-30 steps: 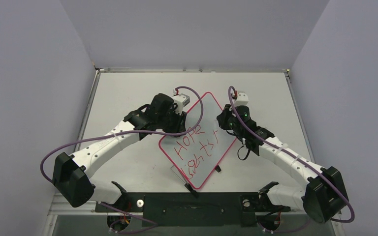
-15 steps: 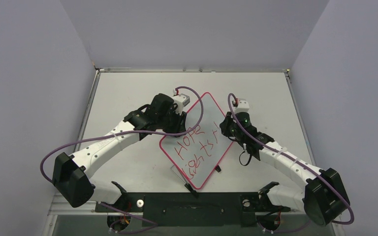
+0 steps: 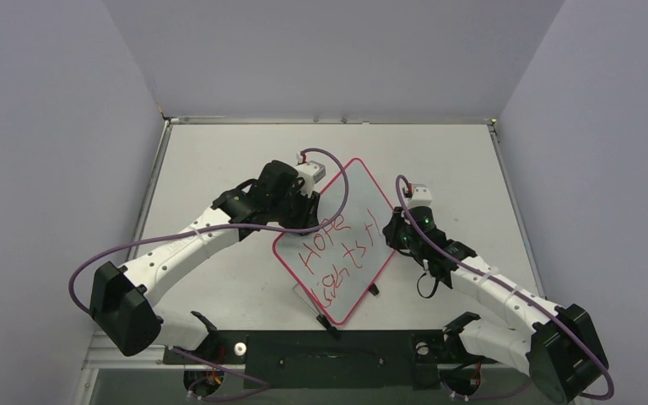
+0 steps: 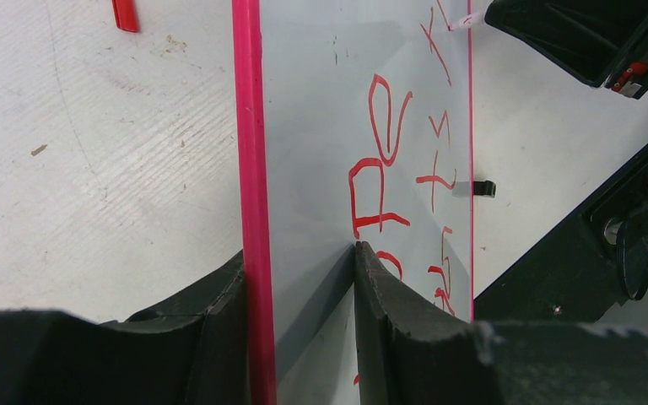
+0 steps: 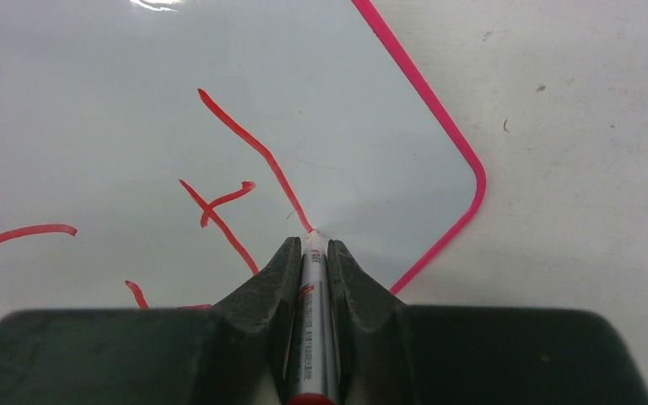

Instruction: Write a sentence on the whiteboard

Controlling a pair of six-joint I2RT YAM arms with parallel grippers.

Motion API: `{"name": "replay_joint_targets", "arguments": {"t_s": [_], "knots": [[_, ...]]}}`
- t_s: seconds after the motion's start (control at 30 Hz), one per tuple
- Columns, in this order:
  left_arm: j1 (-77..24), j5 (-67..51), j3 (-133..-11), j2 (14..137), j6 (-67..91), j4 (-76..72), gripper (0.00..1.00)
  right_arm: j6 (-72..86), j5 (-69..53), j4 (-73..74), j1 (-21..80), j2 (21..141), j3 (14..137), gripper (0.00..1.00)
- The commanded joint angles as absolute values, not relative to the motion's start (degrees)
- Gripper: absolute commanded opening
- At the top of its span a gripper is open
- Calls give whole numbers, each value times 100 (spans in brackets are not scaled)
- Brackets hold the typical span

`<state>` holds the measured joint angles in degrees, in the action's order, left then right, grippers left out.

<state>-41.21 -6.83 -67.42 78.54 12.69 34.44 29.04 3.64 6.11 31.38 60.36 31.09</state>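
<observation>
The whiteboard [image 3: 348,201] with its pink rim lies slanted in the middle of the table, also seen in the left wrist view [image 4: 304,126] and the right wrist view [image 5: 135,84]. The sentence [image 3: 336,251] runs in red scrawl in two lines, starting "HOPE". My left gripper [image 3: 307,199] [image 4: 299,253] is shut on the whiteboard's left rim, one finger on the face, one behind. My right gripper [image 3: 391,229] [image 5: 313,243] is shut on a grey marker [image 5: 310,312] with a red end. Its tip touches the board at the lower end of a long slanted red stroke [image 5: 253,152], near the board's rounded corner.
A small red piece [image 4: 124,14] lies on the table left of the board. A small black clip [image 4: 477,188] sits just off the board's right rim. The black base rail [image 3: 329,346] spans the near edge. Grey walls enclose the table on three sides.
My right gripper has moved down along the board's right side toward the near edge, leaving a new long slanted stroke. The left gripper and board have stayed put.
</observation>
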Motion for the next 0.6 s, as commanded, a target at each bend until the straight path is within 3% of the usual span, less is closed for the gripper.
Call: {"name": "replay_joint_targets", "arguments": {"t_s": [0.0,0.57], "knots": [[-4148,471,-6557,7921,191,4100,0,2898,355,510,3130,5996,3156,0],[-4145,458,-6548,7918,193,4097,0,2739,440,446,3114,6488,4042,0]]}}
